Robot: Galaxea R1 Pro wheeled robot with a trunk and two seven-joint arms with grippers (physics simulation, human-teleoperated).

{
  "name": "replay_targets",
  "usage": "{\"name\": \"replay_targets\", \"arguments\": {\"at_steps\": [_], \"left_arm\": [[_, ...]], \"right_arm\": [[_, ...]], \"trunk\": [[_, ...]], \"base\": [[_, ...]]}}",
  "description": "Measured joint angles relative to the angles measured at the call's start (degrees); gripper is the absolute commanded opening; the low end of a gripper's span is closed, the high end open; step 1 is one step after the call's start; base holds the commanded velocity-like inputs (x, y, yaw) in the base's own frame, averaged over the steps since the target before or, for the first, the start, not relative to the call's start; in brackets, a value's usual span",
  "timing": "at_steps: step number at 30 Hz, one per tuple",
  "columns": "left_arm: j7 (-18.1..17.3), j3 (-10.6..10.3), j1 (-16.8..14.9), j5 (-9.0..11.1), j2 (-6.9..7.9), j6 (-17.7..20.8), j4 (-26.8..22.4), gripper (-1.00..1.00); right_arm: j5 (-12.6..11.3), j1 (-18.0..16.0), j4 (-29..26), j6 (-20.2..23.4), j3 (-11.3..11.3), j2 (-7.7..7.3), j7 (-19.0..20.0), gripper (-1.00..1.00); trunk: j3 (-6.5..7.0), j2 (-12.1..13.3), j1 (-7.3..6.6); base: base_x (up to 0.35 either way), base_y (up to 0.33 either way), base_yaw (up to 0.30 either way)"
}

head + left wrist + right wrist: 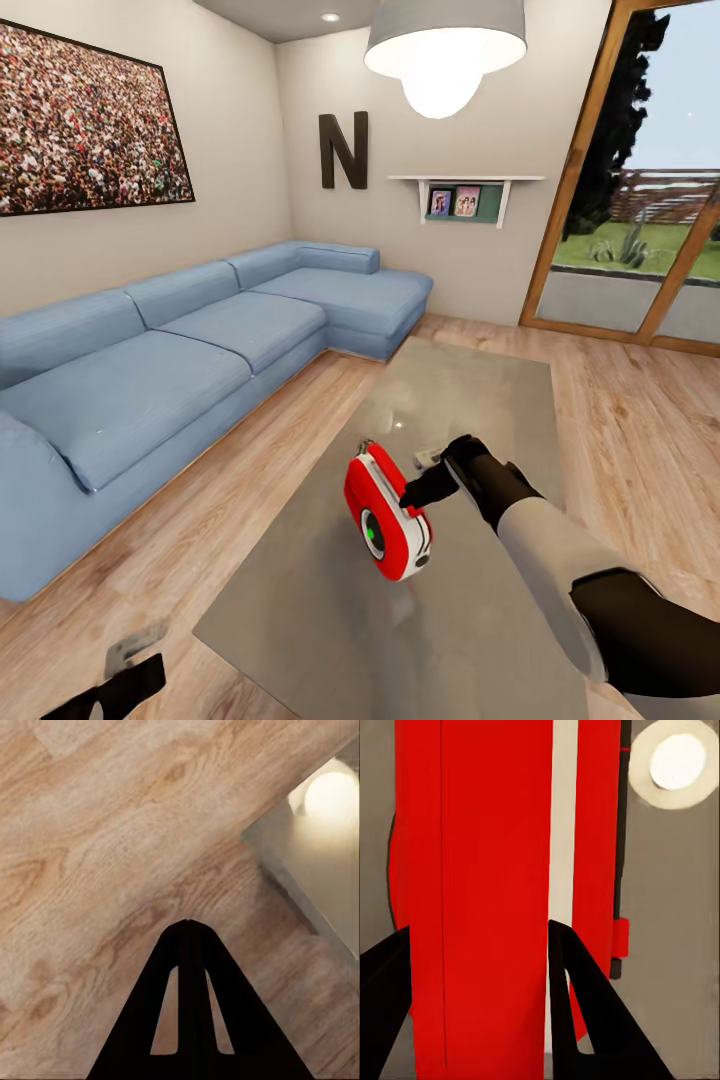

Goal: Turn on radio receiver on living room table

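Note:
The bright-red radio receiver (pixel 385 512) is held tilted in my right gripper above the glossy grey coffee table (pixel 470 390). Its white edge band faces up, and a green spot glows in its round dial. My right gripper (pixel 415 492) reaches in from the right and grips the radio's side. In the right wrist view the red body (pixel 487 832) is gripped between the fingers of the right gripper (pixel 478 926). My left gripper (pixel 130 668) hangs low over the floor beside the table's near corner. Its fingers (pixel 186 945) are shut together with nothing between them.
A blue corner sofa (pixel 200 350) runs along the left wall. Wood-framed glass doors (pixel 640 200) stand at the right, and a white pendant lamp (pixel 445 50) hangs overhead. Light wood floor (pixel 112 832) surrounds the table, whose corner (pixel 322 877) reflects the lamp.

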Motion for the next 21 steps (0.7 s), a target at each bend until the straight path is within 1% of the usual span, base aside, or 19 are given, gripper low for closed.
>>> {"name": "replay_targets", "arguments": {"at_steps": [2, 3, 4, 5, 6, 8, 12, 17, 21], "left_arm": [[0.1, 0.2, 0.0, 0.1, 0.18, -0.1, 0.6, -1.00], [0.2, 1.7, 0.0, 0.2, 0.24, -0.2, 0.8, -1.00], [0.2, 2.9, 0.0, 0.2, 0.26, -0.3, 0.8, -1.00], [0.2, 4.9, 0.0, 0.2, 0.34, -0.5, 0.9, -1.00], [0.2, 5.2, 0.0, 0.2, 0.34, -0.6, 0.9, -1.00], [0.2, 5.4, 0.0, 0.2, 0.33, -0.6, 1.0, -1.00], [0.2, 5.6, 0.0, 0.2, 0.41, -0.6, 0.9, -1.00], [0.2, 5.7, 0.0, 0.2, 0.97, -0.6, 1.0, -1.00], [0.2, 5.7, 0.0, 0.1, 1.08, -0.6, 1.0, -1.00]], "right_arm": [[-0.2, 0.0, 0.3, 0.5, -0.1, 0.07, -0.4, -1.00], [-0.5, 0.0, 1.3, 0.9, 0.0, 0.10, -0.5, -1.00], [0.0, 0.0, 1.9, 0.8, 0.0, 0.11, -0.6, -1.00], [0.1, 0.0, 2.7, 0.8, 0.0, 0.11, -0.7, -1.00], [0.2, 0.0, 2.8, 0.8, 0.0, 0.11, -0.7, -1.00], [-0.4, 0.0, 2.9, 1.0, 0.0, 0.13, -0.7, -1.00], [-0.3, -0.1, 4.2, 0.9, -0.1, 0.12, -0.6, -1.00], [-0.2, -0.1, 4.1, 0.9, -0.1, 0.12, -0.6, -1.00], [-0.4, -0.1, 4.2, 0.9, -0.1, 0.12, -0.7, -1.00]], "trunk": [[0.00, 0.0, 0.00], [0.00, 0.0, 0.00], [0.00, 0.0, 0.00], [0.00, 0.0, 0.00], [0.00, 0.0, 0.00], [0.00, 0.0, 0.00], [0.02, 0.0, -0.01], [0.02, 0.0, -0.01], [0.02, 0.0, -0.02]], "base": [[0.000, 0.000, 0.000], [0.000, 0.000, 0.000], [0.000, 0.000, 0.000], [0.000, 0.000, 0.000], [0.000, 0.000, 0.000], [0.000, 0.000, 0.000], [0.000, 0.000, 0.000], [0.000, 0.000, 0.000], [0.000, 0.000, 0.000]]}}
